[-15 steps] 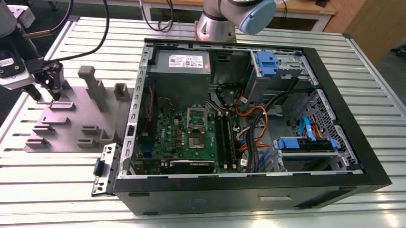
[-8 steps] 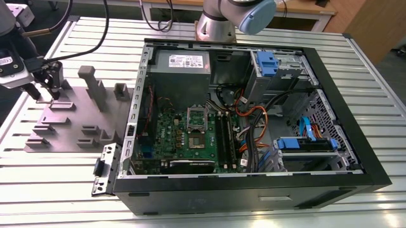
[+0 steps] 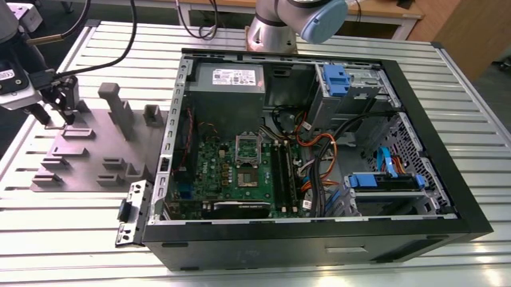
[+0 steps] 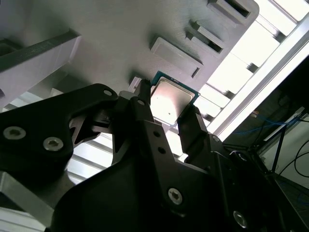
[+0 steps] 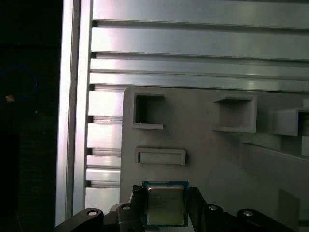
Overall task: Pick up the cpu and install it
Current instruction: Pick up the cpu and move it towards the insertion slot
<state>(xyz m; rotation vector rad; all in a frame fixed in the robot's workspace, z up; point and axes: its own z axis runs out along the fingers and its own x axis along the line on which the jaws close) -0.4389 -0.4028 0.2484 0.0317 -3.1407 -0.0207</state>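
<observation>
Exterior view: hand (image 3: 54,116) hangs low at the far corner of the grey tray (image 3: 88,155), at the exterior view's left, on the slatted metal desk (image 3: 72,239). Fingertips sit close to the tray surface; cpu too small to make out here. Open computer case (image 3: 319,149) lies just beside the tray on the exterior view's right, green motherboard (image 3: 239,173) inside with a shiny socket frame (image 3: 248,149) near its middle, well apart from the hand. Second wrist view: cpu (image 4: 171,104), silver top with a blue-green rim, sits between the two black fingers (image 4: 142,104), one pressed against each opposite edge, so the hand is narrowed onto the cpu. Grey tray with its raised blocks is right behind it; the cpu is lifted off the tray. First wrist view: same grip, cpu (image 5: 165,203) pinched between the fingers (image 5: 136,205), over the tray near its edge, square pockets beyond, desk slats past that.
</observation>
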